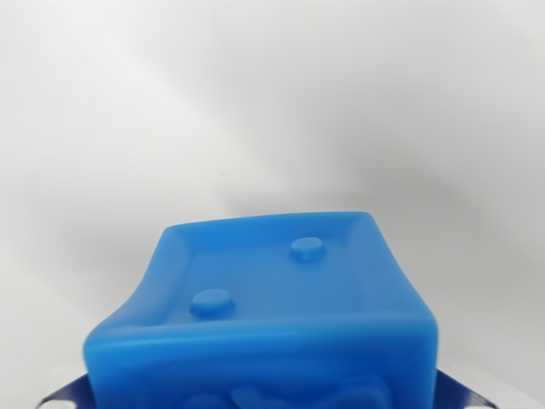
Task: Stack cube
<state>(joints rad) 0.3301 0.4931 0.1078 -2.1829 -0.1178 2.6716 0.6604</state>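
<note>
Gripper fingers barely in frame: only two dark blue tips show, one at the bottom left corner and one at the bottom right of the wrist view. Both sit tight against the sides of a glossy blue soft-plastic cube, so the hand appears clamped on it, though the contact itself is hidden by the cube's bulk.

Cube fills the lower middle of the view, close under the camera. Upper face has a raised rim and slightly sunken panel. Two round raised studs on that panel: one near the far right, one near the front left. Left edge of the cube bows inward a little. Front face runs off the bottom edge; some embossed relief shows there, shape unreadable.

Background is a plain white-grey surface, out of focus, with soft shading toward the right. Cannot tell whether the cube rests on this surface or hangs above it.
</note>
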